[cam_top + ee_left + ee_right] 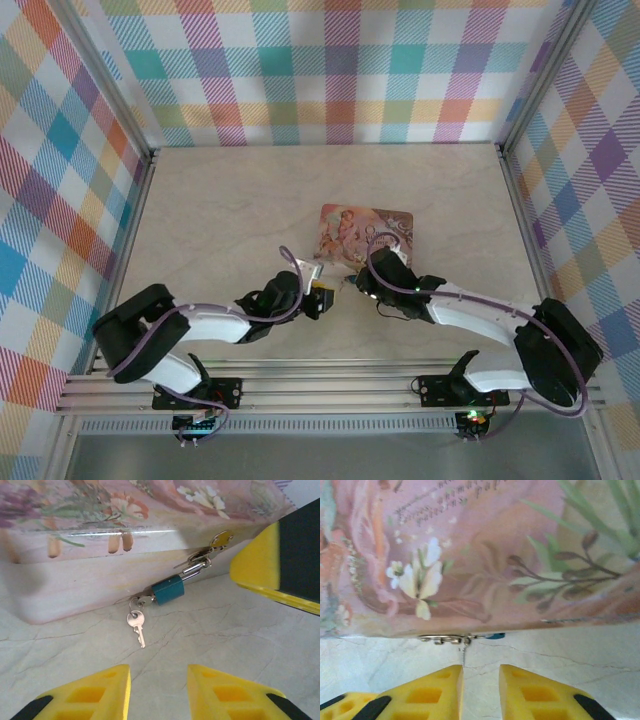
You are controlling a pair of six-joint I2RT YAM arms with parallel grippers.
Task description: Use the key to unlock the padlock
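**Padlock on pink box, two tools close by**

Left tool (pixel 159 692): yellow fingers apart, clamped on nothing, low over the bench (pixel 235 635). Just ahead, small key (pixel 138 626) flat on the bench, on a ring at the lower end of the padlock (pixel 167 591). Padlock blue-bodied, hung from the hasp (pixel 200 560) on the front wall of the pink box (pixel 90 530). Right tool (pixel 481 690): narrowly apart, empty, pointed at the same wall, near the padlock.

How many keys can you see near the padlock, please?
1: a small key lies on the table just below the blue padlock at the front of the pink box. A second may sit in the keyhole; too small to tell.
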